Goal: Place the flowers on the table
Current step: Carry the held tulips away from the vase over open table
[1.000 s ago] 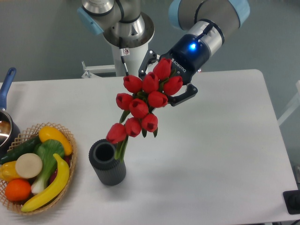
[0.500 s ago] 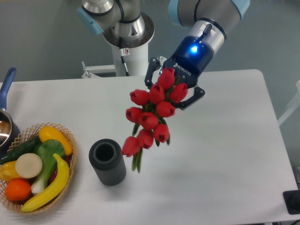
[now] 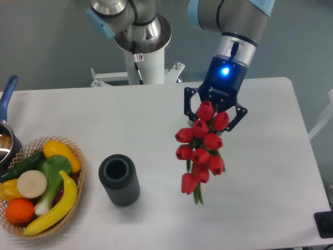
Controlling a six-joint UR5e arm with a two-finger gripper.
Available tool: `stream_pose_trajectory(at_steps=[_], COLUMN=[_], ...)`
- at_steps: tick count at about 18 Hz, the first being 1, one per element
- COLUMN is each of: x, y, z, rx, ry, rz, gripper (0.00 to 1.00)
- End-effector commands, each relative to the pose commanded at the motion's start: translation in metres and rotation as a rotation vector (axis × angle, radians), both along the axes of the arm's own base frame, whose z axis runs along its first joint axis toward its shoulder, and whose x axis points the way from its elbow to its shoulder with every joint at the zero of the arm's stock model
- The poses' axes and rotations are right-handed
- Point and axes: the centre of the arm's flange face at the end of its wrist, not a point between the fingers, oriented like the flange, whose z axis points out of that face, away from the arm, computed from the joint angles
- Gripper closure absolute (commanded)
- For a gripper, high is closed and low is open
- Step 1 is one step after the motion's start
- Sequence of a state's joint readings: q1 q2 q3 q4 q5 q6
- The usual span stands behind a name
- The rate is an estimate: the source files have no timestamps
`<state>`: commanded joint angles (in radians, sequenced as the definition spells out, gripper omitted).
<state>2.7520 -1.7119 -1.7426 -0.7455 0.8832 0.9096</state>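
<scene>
1. So, nearest the camera at 8 o'clock: wicker basket [image 3: 78, 156] of fruit and vegetables, on the table's [image 3: 260, 208] front-left part.
2. Just right of it, at about 7 o'clock: dark ribbed vase [image 3: 119, 180], upright, mouth open.
3. Dark blue-handled pot [image 3: 6, 112] at 9 o'clock, cut off by the frame edge.
4. Right of centre, at about 4 o'clock from the middle: the flowers [image 3: 202, 148], red tulip buds in a bunch, hanging with buds toward the camera and green stem ends poking out at the bottom. They are well apart from the vase. Cannot tell whether the stem tips touch the table.
5. Behind the top buds, at about 2 o'clock: gripper [image 3: 214, 110], black fingers spread on either side of the bunch's top end, closed round it and holding it; blue light lit on the wrist.
6. Farthest, at 12 o'clock: robot base [image 3: 140, 39] behind the table's back edge.
</scene>
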Motion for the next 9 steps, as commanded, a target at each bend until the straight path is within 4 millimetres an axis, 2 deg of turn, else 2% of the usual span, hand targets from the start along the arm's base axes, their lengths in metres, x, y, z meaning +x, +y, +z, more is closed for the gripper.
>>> stream_pose_trajectory(at_steps=[3, 9], x=[-0.005, -0.015], y=[-0.008, -0.020], z=[-0.022, -0.043], rx=[-0.084, -0.164], ry=[0.007, 0.008], rz=[0.037, 0.075], gripper=[0.51, 0.53])
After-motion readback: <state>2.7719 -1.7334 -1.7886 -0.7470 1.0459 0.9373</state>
